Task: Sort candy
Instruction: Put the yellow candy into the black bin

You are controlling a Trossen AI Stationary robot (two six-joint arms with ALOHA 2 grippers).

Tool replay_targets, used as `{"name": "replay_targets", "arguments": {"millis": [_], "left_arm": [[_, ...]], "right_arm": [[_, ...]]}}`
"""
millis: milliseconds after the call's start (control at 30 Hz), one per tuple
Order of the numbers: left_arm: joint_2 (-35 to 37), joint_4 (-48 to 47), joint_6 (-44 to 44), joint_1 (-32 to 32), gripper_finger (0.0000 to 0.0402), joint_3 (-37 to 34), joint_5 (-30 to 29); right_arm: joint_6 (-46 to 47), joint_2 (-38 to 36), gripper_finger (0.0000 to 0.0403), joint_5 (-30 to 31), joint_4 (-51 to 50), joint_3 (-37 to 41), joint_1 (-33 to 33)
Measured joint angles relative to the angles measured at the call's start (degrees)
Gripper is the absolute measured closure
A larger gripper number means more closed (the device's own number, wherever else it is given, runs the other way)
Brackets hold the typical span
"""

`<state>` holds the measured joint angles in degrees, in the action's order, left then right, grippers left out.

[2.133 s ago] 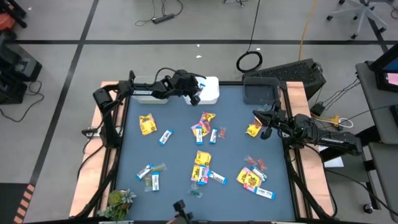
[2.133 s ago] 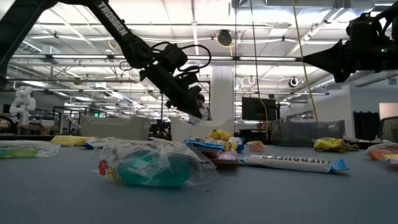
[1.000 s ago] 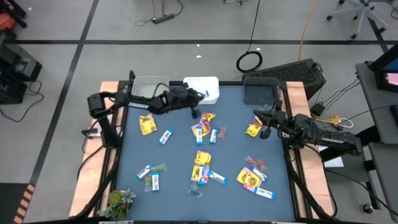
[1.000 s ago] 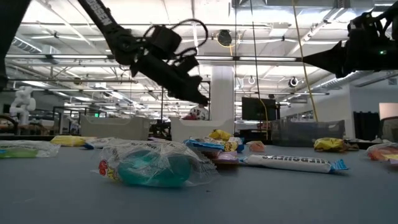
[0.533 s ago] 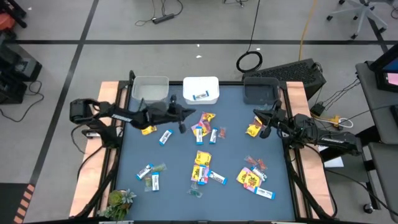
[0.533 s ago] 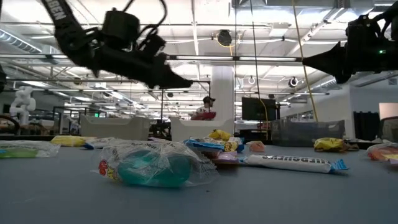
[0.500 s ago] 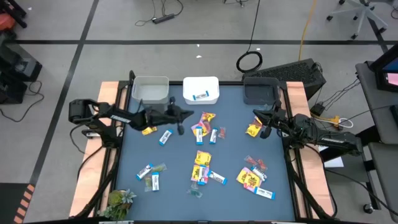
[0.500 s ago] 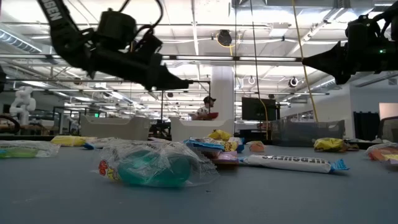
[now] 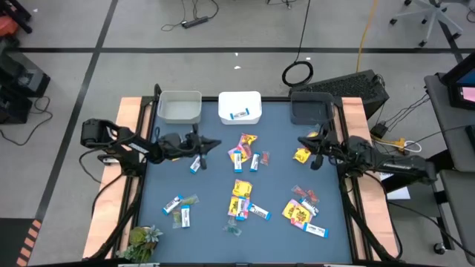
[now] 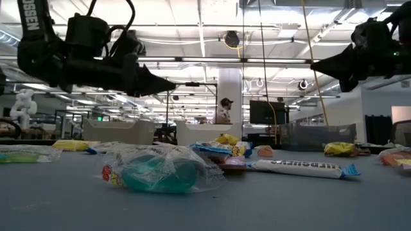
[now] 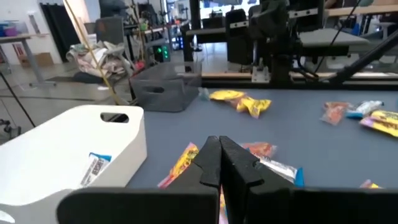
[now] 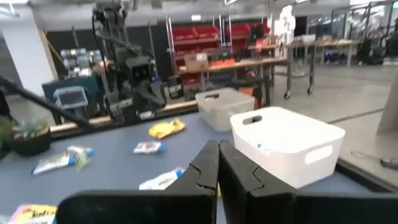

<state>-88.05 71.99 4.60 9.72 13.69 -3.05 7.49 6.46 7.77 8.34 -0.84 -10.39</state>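
Plant [image 9: 142, 239] at table's [image 9: 215, 193] near-left corner; dark box [image 9: 355, 85] beyond.

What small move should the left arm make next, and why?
Probably open the left gripper and lower it onto the blue-and-white bar just beside it. The fingers are shut on nothing, the white bin already holds one such bar, and many candies lie unsorted. The right gripper is starting to move, shut.

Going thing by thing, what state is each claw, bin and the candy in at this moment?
left claw: shut, empty, above the table's left half
right claw: shut, empty, near the right edge
white bin: holds one blue-and-white bar
left grey bin: looks empty
dark bin: contents cannot be told
loose candy: scattered on the blue table, unsorted
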Motion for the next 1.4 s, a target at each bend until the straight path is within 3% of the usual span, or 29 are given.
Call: {"name": "replay_targets", "arguments": {"millis": [167,367,500,900,1033,1233,1400], "left_arm": [[0.0,0.7,-0.3,0.0,0.0399,-1.6,0.0],[0.0,11.6,0.0,0.7,0.0399,-7.1,0.0],[0.0,16.3,-0.9,2.3,0.0399,-10.6,1.1],[0.0,16.1,-0.8,5.0,0.0399,-11.5,5.4],[0.0,16.3,-0.8,5.4,0.0399,-11.5,5.4],[0.0,16.0,-0.7,5.7,0.0399,-11.5,5.5],[0.0,16.1,0.6,5.7,0.0399,-11.5,5.5]], "right_arm": [[0.5,5.7,0.0403,0.1,0.5,0.0,1.5],[1.0,13.0,0.0403,5.7,1.0,-2.0,4.1],[2.3,17.8,0.0398,5.8,4.6,-2.4,4.6],[3.9,35.1,0.0300,5.8,21.9,-2.5,3.5],[3.8,40.7,0.0286,5.7,21.3,-5.7,2.1],[-0.1,50.6,0.0292,5.2,15.9,-14.5,0.5],[-2.1,58.3,0.0345,-0.7,12.2,-21.1,-0.9]]}}
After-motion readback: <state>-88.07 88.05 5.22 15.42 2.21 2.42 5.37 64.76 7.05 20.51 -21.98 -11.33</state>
